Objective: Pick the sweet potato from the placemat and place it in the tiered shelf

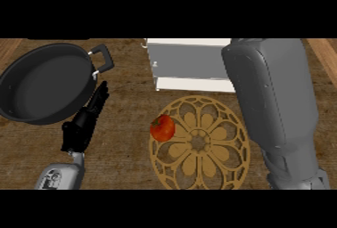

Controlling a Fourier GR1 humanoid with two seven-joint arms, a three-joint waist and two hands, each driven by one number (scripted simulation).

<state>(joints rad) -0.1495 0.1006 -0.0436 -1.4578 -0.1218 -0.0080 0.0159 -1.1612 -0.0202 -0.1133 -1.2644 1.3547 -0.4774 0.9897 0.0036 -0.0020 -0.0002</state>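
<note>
Head view, steeply down onto the wooden counter (pixel 125 111). Sweet potato (pixel 162 128): small, red-orange, rounded, resting on the left rim of the tan openwork placemat (pixel 199 143), partly overhanging toward the bare counter. Tiered shelf (pixel 191 64): white, behind the placemat at the top of the view, partly hidden by the right forearm (pixel 273 107); nothing visible on the levels that show. Black pan (pixel 45 82) at upper left, well apart from the potato.

Left hand (pixel 85 122): fingers straight and relaxed, pointing up toward the pan's handle, holding nothing, at rest left of the placemat. Right hand: outside the view; only the grey forearm visible, stretched over the placemat's right side toward the shelf.

Handling, as a judgement: likely stiff, fairly light, smooth-skinned, rounded, so prone to rolling or slipping under an off-centre grasp. Not fragile. Best hold: across the widest middle, thumb opposite fingers, approached from above, clear of the mat's rim.
</note>
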